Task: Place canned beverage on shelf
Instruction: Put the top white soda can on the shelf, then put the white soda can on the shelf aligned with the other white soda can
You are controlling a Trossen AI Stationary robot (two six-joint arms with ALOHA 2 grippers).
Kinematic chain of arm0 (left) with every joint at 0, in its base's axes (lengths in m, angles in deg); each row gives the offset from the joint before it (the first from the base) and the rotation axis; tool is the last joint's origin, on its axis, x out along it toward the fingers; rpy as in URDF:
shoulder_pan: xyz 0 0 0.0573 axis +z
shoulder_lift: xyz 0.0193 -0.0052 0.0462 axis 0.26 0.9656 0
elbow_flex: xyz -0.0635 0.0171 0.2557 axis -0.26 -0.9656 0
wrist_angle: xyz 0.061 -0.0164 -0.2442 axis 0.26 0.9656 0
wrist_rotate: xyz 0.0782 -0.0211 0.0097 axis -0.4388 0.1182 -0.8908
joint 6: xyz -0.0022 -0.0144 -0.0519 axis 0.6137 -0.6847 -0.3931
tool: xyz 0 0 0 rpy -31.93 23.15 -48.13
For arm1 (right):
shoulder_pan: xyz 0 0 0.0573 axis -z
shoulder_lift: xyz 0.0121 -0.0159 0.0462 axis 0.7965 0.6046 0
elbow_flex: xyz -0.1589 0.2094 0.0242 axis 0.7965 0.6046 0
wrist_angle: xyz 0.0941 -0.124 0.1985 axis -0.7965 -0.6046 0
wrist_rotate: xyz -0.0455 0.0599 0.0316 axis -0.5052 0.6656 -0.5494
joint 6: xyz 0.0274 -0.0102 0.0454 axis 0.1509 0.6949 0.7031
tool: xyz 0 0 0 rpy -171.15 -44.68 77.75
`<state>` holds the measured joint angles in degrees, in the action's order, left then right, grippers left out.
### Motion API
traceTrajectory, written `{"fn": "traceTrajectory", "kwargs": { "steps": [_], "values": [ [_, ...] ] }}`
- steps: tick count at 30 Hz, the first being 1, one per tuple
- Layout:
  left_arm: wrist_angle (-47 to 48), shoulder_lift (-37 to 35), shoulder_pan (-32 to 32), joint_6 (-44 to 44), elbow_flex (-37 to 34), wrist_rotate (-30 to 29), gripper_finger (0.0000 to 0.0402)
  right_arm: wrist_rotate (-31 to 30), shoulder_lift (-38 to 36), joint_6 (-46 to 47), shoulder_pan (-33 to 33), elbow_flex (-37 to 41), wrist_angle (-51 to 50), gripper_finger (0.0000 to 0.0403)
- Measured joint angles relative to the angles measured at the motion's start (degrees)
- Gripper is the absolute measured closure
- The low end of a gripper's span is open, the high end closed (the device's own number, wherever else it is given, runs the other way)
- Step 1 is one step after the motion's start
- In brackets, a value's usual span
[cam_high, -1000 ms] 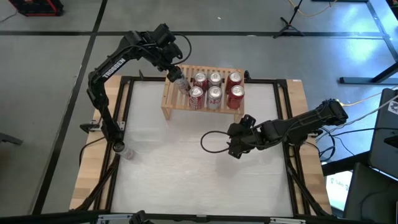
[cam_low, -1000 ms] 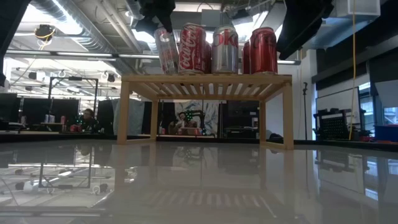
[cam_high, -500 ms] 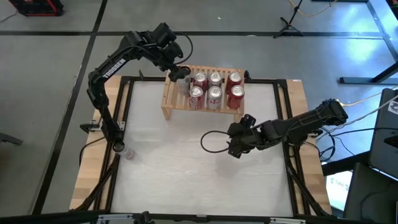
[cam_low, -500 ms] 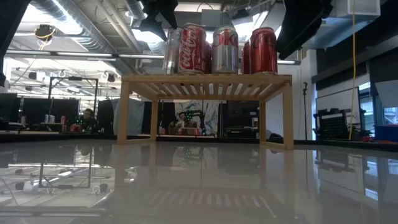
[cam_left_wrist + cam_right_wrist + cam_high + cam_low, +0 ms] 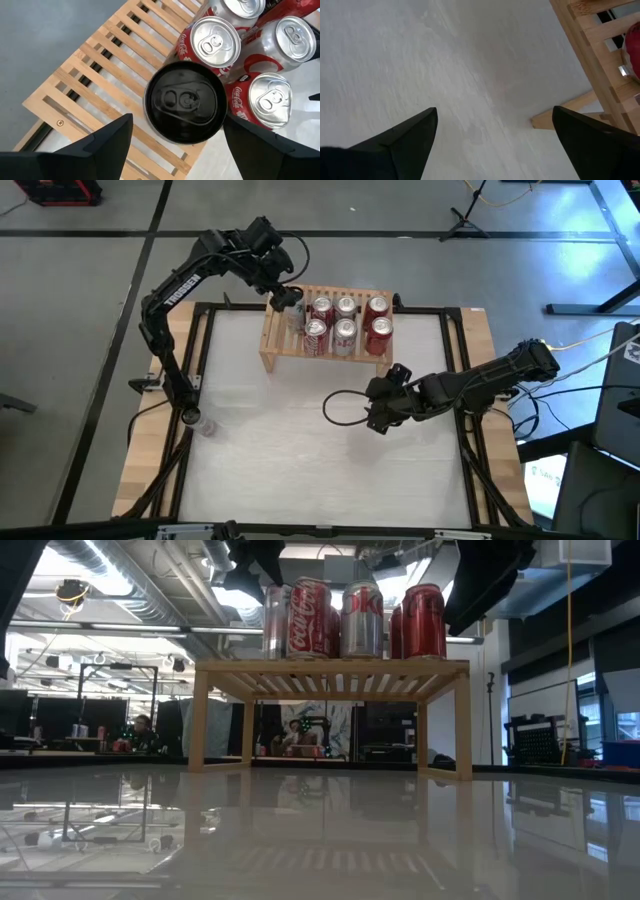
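A silver can [image 5: 185, 100] with a shadowed top stands upright on the slats of the light-wood shelf [image 5: 100, 75], at the left of a group of several red and silver cans [image 5: 345, 320]. It also shows in the low view [image 5: 273, 622] and the high view [image 5: 295, 308]. My left gripper [image 5: 178, 122] is open just above it, one finger on either side, and appears clear of it. My right gripper [image 5: 495, 110] is open and empty over the white table in front of the shelf [image 5: 275, 340], toward the right [image 5: 375, 420].
The other cans [image 5: 215, 42] stand close against the silver can toward the table's right. Bare slats [image 5: 272, 320] lie on the shelf's left end. A black cable loop [image 5: 338, 408] hangs by my right gripper. White table [image 5: 300, 470] lies in front of the shelf.
The silver can, tilted under my left gripper a second ago, has been turned upright and set on the shelf's slats beside the red cans. My left gripper has gone slightly toward the far edge with it. It has risen slightly and opened a little more over the last half second.
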<state>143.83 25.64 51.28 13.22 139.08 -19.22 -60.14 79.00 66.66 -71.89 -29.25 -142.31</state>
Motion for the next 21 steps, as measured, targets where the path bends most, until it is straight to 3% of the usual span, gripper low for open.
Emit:
{"fn": "traceTrajectory", "kwargs": {
  "steps": [14, 21],
  "values": [
    [3.4, -6.4, -0.3, -1.5, 0.4, -3.1, 0.0107, 0.0, 0.0, 0.0, 0.0, 0.0, 0.4, 0.002],
    [8.3, -12.5, -6.1, -4.5, 0.1, -3.1, 0.0107, 0.0, 0.0, 0.3, 0.0, 0.0, 0.5, 0.002]
  ]
}}
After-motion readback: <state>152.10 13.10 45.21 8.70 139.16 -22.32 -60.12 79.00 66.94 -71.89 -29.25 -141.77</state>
